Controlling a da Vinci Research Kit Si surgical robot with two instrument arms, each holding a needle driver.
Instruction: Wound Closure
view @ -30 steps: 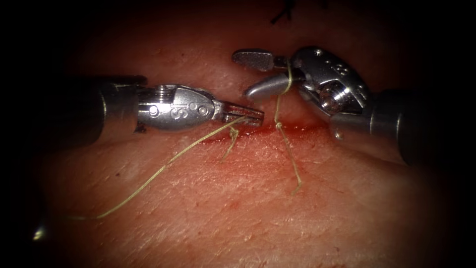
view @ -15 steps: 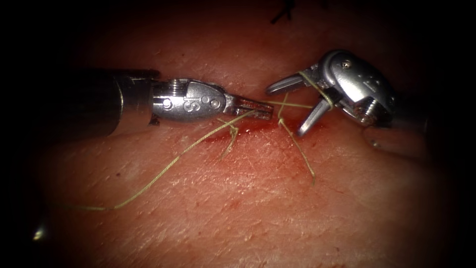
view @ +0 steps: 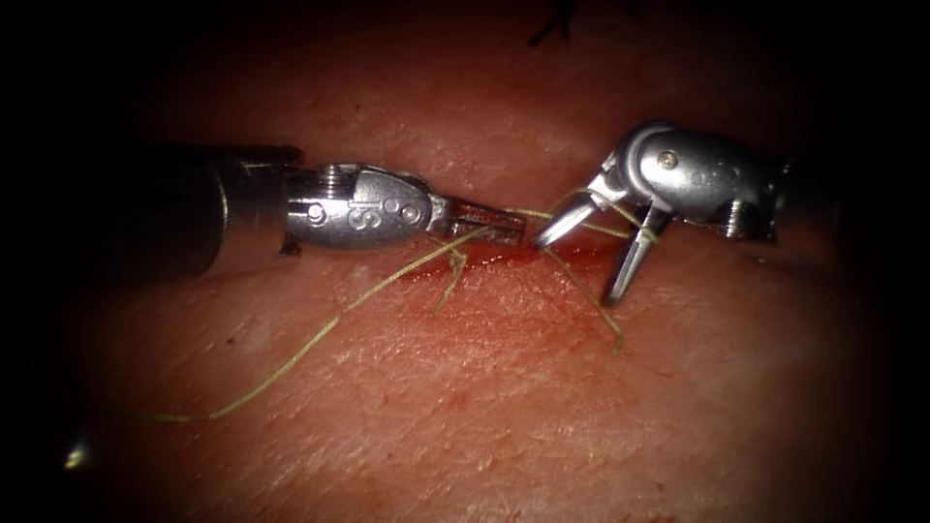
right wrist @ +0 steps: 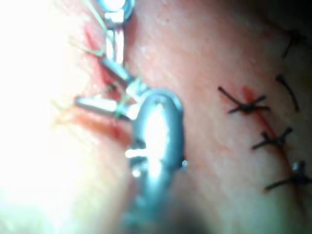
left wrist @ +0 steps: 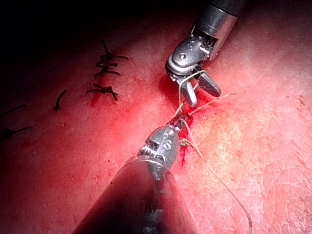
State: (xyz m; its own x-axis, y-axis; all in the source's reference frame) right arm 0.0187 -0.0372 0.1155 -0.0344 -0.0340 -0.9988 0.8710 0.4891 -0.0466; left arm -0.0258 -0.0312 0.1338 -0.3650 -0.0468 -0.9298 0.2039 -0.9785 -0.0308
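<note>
The tissue (view: pixel 484 387) has a short cut (view: pixel 504 254) wet with red fluid. My left tool (view: pixel 494 225) reaches in from the left, its jaws shut on the yellow thread (view: pixel 320 334) right at the cut. The right tool (view: pixel 581 266) stands open just to the right, with thread looped around its jaws and nothing gripped between them. A long strand trails away to the lower left, and two short ends (view: pixel 591 300) lie below the cut. The left wrist view has the left tool (left wrist: pixel 179 124) under the open right tool (left wrist: pixel 197 92). The right wrist view shows the open right tool (right wrist: pixel 92 83) wrapped in thread.
Several finished dark stitches (left wrist: pixel 105 73) sit on the tissue beside the working spot, also seen as dark stitches (right wrist: pixel 248 105) in the right wrist view. Red fluid (left wrist: pixel 183 156) pools along the cut by the left tool.
The right tool has turned and dropped toward the left tool's tip, carrying the thread loop around its open jaws. The left tool has kept its hold and barely shifted.
</note>
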